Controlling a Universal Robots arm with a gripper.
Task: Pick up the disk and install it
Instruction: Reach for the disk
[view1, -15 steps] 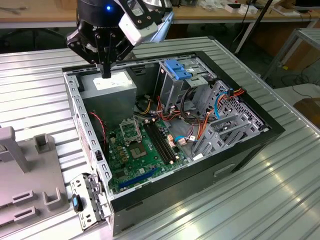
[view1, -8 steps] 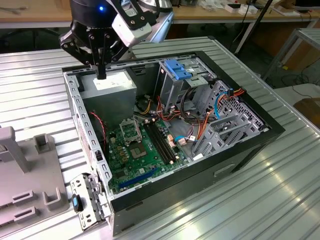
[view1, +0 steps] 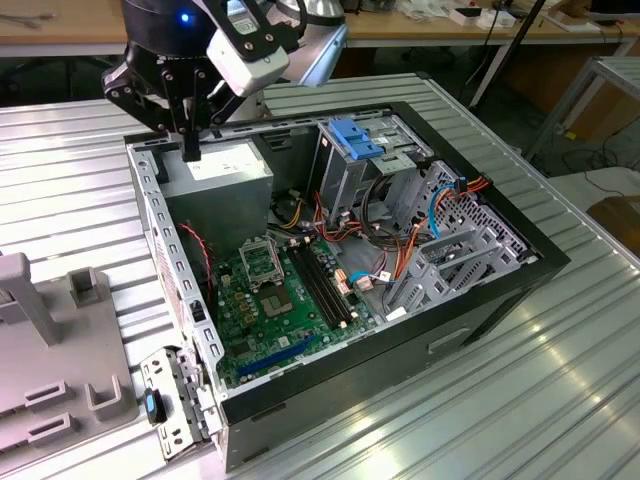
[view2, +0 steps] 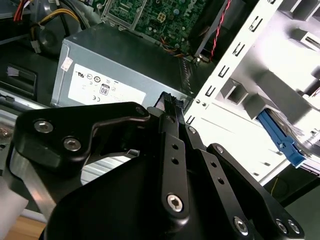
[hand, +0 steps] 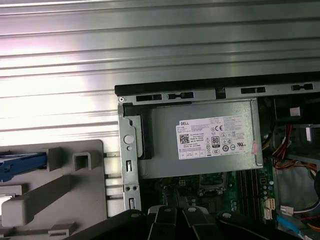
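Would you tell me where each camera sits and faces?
Exterior view: off the arm, looking down into the open computer case; the hand hangs above the power supply.
Second wrist view: on the wrist, looking past the hand at the power supply.
First wrist view: on the wrist, facing the power supply, hand in foreground.
All share the power supply.

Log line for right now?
gripper: shut, empty | above power supply | disk: at grey holder, not picked
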